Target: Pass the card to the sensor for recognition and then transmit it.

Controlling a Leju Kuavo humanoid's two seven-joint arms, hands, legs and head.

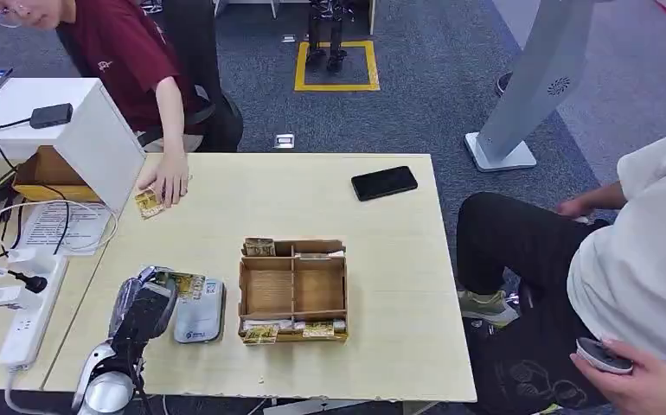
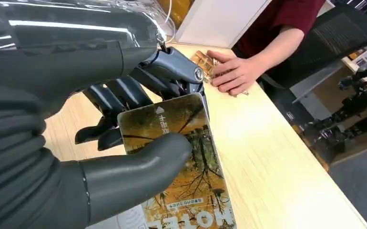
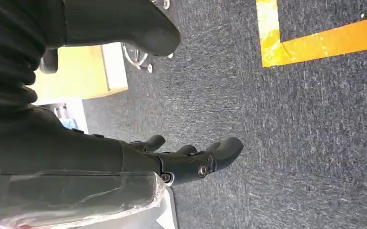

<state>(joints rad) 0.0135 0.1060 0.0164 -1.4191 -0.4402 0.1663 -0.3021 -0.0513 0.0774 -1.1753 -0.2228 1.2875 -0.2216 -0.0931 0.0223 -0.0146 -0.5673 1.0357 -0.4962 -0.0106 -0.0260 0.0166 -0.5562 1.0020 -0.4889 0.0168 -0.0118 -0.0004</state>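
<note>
Yellow card (image 2: 172, 143) pinched in left hand (image 1: 144, 311) over sensor (image 1: 200, 313) near tabletop's front edge — handover pending; right hand (image 3: 191, 160) hangs empty, fingers apart.

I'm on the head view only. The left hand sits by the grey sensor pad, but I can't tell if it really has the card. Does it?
Observer: Yes. In the left wrist view the left hand pinches the card, thumb on its printed face and dark fingers behind it.
Operator: What is printed on it?
Observer: An autumn tree picture, with large letters reading HOTEL at the end away from the fingers.
Operator: And the right hand? I can't find it.
Observer: The right wrist view shows the right hand hanging over grey carpet beside a yellow floor line, holding nothing, fingers loosely curled.
</note>
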